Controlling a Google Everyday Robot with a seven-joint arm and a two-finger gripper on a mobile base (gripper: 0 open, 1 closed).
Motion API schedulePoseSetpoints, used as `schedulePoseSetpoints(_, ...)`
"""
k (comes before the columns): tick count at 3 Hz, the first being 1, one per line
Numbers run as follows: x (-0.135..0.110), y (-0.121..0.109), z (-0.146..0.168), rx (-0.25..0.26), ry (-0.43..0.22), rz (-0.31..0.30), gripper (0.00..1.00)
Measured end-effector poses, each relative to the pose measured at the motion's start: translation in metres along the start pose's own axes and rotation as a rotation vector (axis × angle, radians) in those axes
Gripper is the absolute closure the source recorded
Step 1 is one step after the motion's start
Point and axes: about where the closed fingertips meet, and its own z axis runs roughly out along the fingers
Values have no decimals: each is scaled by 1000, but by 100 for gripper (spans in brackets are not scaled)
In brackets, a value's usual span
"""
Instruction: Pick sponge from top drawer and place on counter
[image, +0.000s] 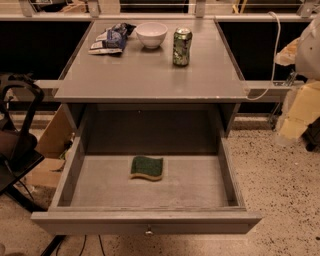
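Sponge sitting in the open top drawer, gripper way off to the right

From my feed, the sponge (147, 167) lies flat, green side up, on the floor of the top drawer (74, 172), roughly mid-floor and a bit left of centre, not touching any wall. The drawer is pulled fully out, with its knob (149, 231) facing me. The gripper (295, 120) looks like the pale blocky shape at the right edge, outside the drawer, higher than the sponge and well apart from it. It's released, not clenched. Up on the counter (150, 77) there's a white bowl (151, 34), a green can (182, 47) standing upright just right of it, and a blue-and-white snack packet (111, 40) on the left.
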Motion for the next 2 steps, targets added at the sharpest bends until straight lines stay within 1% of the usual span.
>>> schedulePoseSetpoints(1, 0, 0, 0, 0, 0, 0, 0)
schedulePoseSetpoints(2, -15, 1, 30, -16, -58, -12, 0)
